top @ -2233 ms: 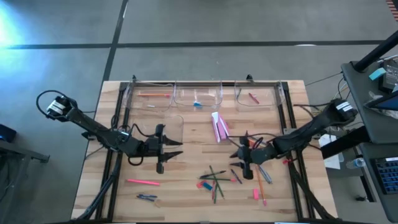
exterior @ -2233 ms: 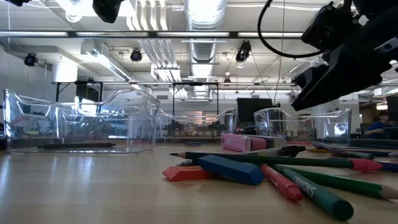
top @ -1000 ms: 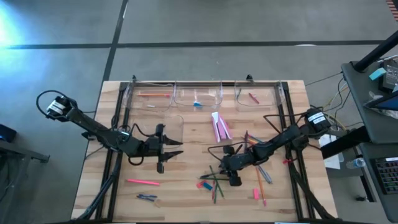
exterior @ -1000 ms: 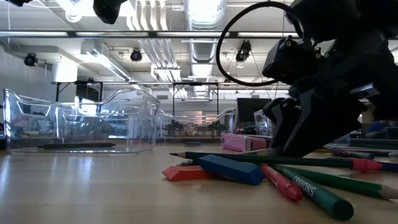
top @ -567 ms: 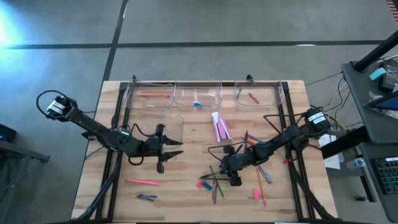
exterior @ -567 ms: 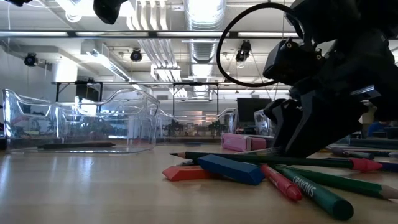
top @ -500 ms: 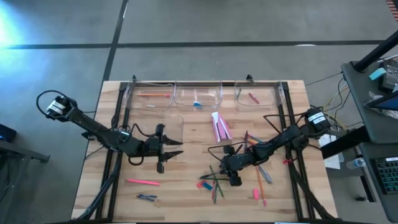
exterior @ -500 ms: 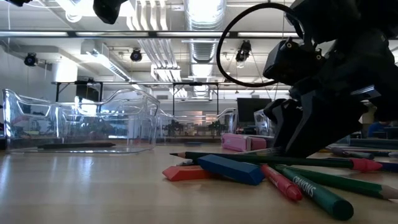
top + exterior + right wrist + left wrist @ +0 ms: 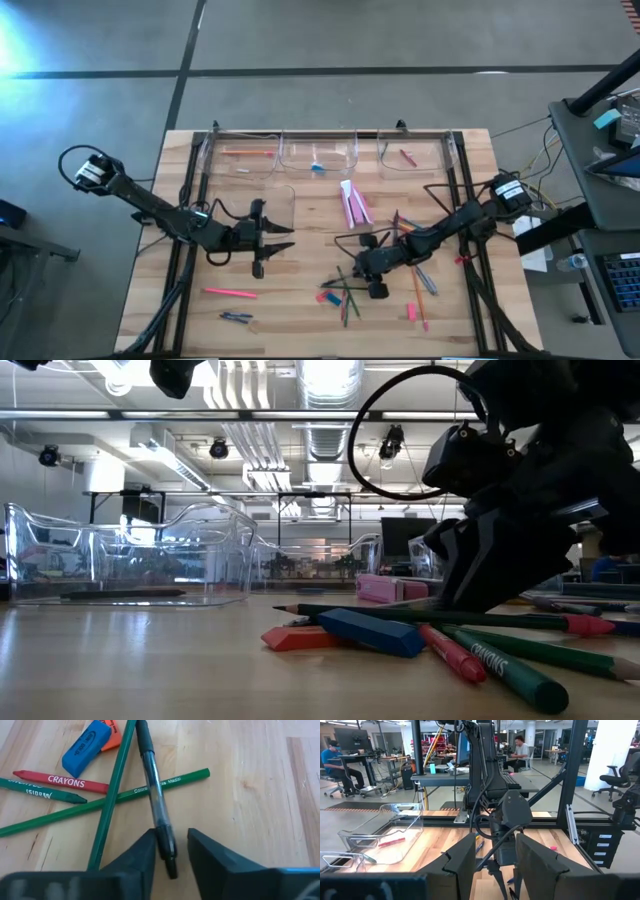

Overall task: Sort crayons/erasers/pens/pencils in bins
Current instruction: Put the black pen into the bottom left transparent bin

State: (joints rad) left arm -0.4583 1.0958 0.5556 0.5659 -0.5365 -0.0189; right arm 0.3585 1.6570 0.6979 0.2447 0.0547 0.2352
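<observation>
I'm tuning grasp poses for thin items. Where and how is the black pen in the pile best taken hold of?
Probably at the pen's free end nearest the right gripper, where it lies bare on the table; farther along it crosses the green pencils. Come straight down with the fingers either side of the barrel, as they stand now, open and straddling it.

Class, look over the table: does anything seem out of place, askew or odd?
Mostly loose clutter. Pencils, a red crayon, a pen and a blue eraser lie crossed in a heap near the table's front, where the right hand straddles the pen. A pink eraser pack lies unsorted at mid-table. Nothing looks damaged.
</observation>
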